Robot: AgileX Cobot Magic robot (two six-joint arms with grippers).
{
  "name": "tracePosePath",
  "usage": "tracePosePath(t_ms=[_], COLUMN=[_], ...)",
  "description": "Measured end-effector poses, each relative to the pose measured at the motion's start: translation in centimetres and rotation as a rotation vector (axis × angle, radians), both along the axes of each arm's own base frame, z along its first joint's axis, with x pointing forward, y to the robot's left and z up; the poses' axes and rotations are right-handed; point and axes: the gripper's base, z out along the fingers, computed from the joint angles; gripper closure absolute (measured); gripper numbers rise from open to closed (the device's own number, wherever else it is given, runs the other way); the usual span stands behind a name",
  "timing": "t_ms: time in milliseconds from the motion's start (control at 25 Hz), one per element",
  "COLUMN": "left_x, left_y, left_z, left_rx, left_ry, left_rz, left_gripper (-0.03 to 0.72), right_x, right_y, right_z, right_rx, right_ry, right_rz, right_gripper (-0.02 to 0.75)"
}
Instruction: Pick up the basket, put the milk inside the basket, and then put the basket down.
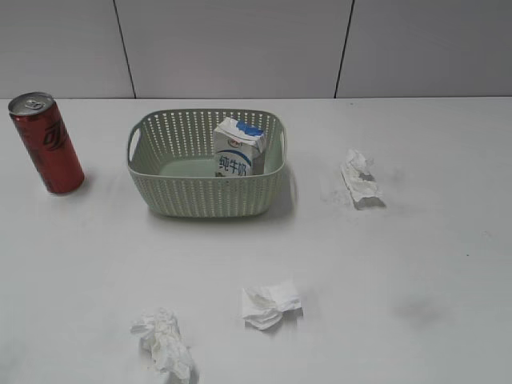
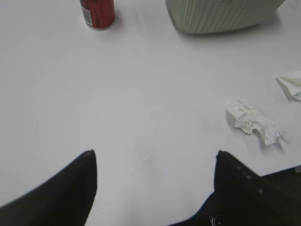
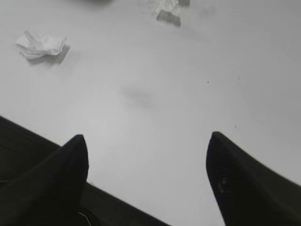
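A pale green perforated basket (image 1: 160,192) stands on the white table at the back middle. A white and blue milk carton (image 1: 238,147) stands upright inside it at the right. The basket's lower wall also shows at the top of the left wrist view (image 2: 221,16). Neither arm shows in the exterior view. My left gripper (image 2: 155,157) is open and empty over bare table near the front edge. My right gripper (image 3: 146,141) is open and empty over bare table at the front edge.
A red soda can (image 1: 46,142) stands left of the basket and shows in the left wrist view (image 2: 97,12). Crumpled tissues lie at the front left (image 1: 164,342), front middle (image 1: 270,304) and right (image 1: 359,178). The table's front edge (image 3: 28,136) is close to my right gripper.
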Motion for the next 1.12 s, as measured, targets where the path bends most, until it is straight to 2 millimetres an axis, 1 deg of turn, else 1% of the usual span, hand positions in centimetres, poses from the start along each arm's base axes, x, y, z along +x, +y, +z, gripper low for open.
tracePosePath(t_ms=[240, 600, 840, 1000, 1120], left_x=[0.1, 0.1, 0.0, -0.7, -1.7], left_y=[-0.4, -0.5, -0.4, 0.0, 0.5], left_z=[0.0, 0.0, 0.0, 0.2, 0.4], left_rx=[0.030, 0.035, 0.033, 0.016, 0.001], left_ry=[-0.013, -0.015, -0.019, -0.076, -0.148], left_rz=[-0.082, -0.096, -0.095, -0.039, 0.049], left_gripper=[0.097, 0.098, 0.136, 0.161, 0.174], right_x=[0.2, 0.2, 0.2, -0.3, -0.7], right_y=[0.2, 0.2, 0.2, -0.2, -0.6], right_z=[-0.5, -0.5, -0.5, -0.3, -0.2], right_rx=[0.013, 0.014, 0.018, 0.039, 0.053], right_ry=[-0.007, -0.008, -0.013, -0.055, -0.090], right_rz=[0.001, 0.002, 0.002, -0.017, -0.100], right_gripper=[0.145, 0.145, 0.145, 0.145, 0.145])
